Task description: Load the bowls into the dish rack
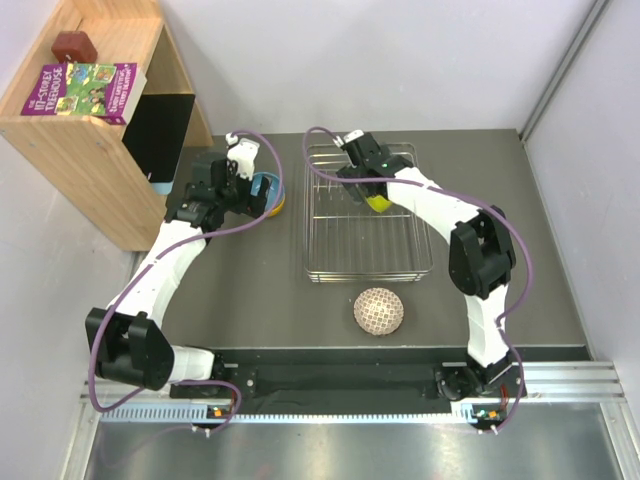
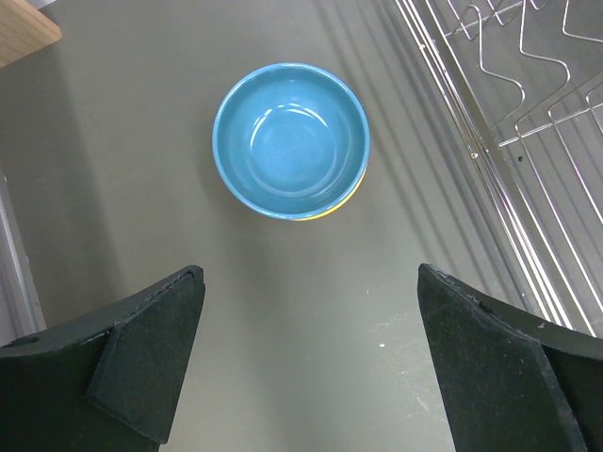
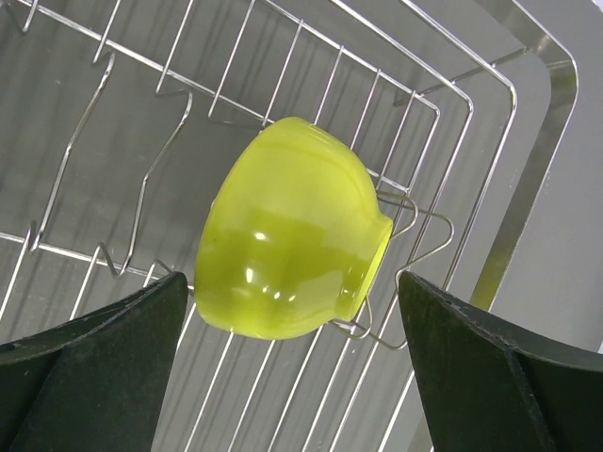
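Bowls sit in three places on the grey table (image 1: 250, 290). At the upper left of the overhead frame, a wooden shelf (image 1: 100, 150) carries a purple book (image 1: 85, 90) and a dark red block (image 1: 73, 45). Just right of the shelf, the left gripper (image 2: 311, 363) hangs above the blue bowl (image 2: 290, 139). Its fingers (image 2: 141, 367) are spread wide with nothing between them. The blue bowl stands upright on the table, nested in a yellow-orange bowl (image 2: 347, 200) of which only a sliver of rim shows. Both are just left of the dish rack (image 1: 330, 255), outside its wire wall.

The rack fills the centre of the overhead frame. Inside it, toward its upper right part, the yellow-green bowl (image 3: 287, 231) lies tipped on its side. It rests on the wire floor, with its foot against a bent prong (image 3: 424, 221). The right gripper (image 1: 367, 185) is over it with its jaws apart. One finger (image 3: 94, 367) is on each side of the bowl, close to it but not clamping it.

Below the rack, near the middle of its front edge, the lattice-patterned bowl (image 1: 380, 311) sits upside down on the table, apart from both arms.
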Available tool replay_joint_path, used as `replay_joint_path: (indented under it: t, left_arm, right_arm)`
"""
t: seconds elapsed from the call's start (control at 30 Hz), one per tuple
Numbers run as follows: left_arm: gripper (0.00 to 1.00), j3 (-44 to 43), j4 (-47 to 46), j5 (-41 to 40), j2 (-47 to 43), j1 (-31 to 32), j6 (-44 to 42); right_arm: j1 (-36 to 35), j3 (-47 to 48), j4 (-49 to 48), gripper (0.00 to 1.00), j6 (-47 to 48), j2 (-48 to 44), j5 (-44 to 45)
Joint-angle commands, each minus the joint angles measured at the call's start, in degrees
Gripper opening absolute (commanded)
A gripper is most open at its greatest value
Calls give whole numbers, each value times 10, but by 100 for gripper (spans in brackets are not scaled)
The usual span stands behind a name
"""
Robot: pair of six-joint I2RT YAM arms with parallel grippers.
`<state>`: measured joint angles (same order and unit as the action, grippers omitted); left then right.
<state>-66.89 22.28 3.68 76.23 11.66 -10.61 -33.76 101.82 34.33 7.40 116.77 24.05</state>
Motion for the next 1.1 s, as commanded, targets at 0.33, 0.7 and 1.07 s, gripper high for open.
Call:
replay_joint_path:
  t: [0.33, 0.7, 1.07]
  left_arm:
    - [99, -1, -21, 12, -19, -4, 8]
    - [99, 1, -22, 14, -20, -4, 9]
    - [99, 3, -22, 14, -20, -4, 9]
  right_arm:
    - [-10, 13, -31, 92, 10, -47, 69]
    - [-5, 7, -44, 92, 21, -43, 107]
    - [4, 8, -51, 91, 25, -33, 142]
